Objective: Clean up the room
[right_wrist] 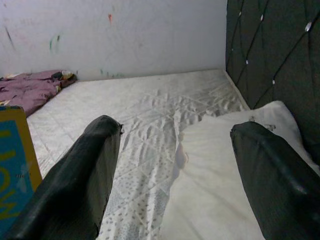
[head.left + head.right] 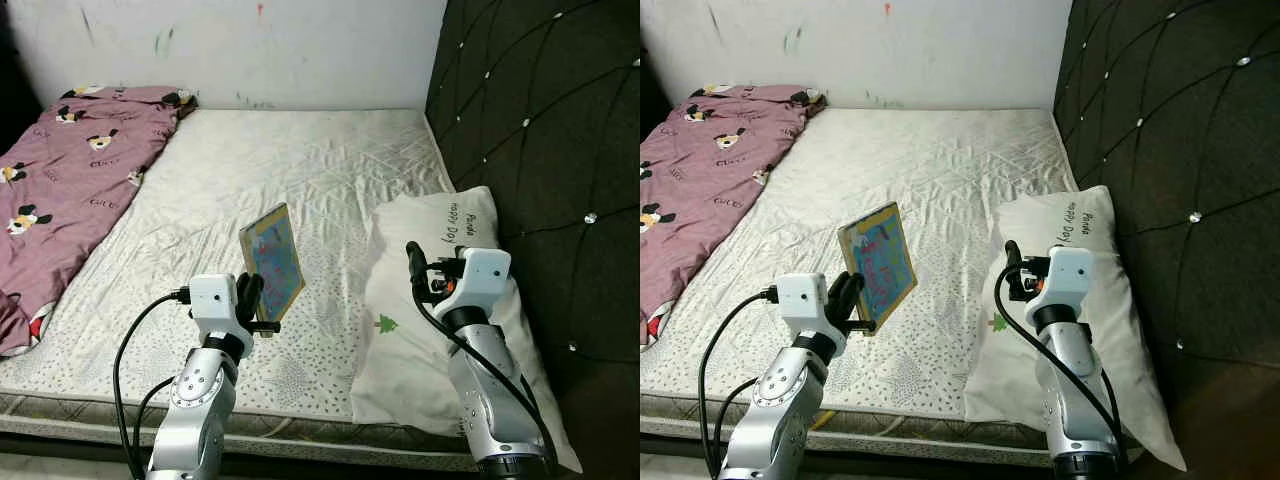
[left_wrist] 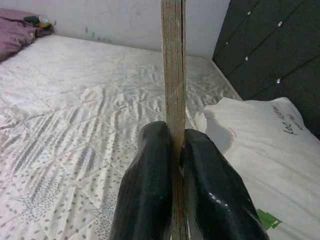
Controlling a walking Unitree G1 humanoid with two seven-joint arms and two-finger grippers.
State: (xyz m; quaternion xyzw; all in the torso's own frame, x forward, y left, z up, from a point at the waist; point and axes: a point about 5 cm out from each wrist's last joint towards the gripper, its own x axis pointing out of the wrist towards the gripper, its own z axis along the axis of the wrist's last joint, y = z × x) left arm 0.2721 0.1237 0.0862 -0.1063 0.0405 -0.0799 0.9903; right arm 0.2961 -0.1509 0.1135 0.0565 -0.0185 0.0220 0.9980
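Your left gripper point(image 2: 256, 300) sits nearest, clamped on the lower edge of a thin picture book point(image 2: 273, 261), one black finger point(image 3: 145, 185) flat on each cover. You hold the book upright above the mattress point(image 2: 300, 170), its long axis rising from the fingers and tilting away toward the wall, well clear of the sheet. From that book, the white pillow point(image 2: 440, 300) lies just to the right, and your right gripper point(image 2: 420, 272) hovers over it with fingers spread wide and empty. The purple blanket point(image 2: 70, 180) lies far left of the book. Since your left arm already has the book, I judge it should carry it off the mattress
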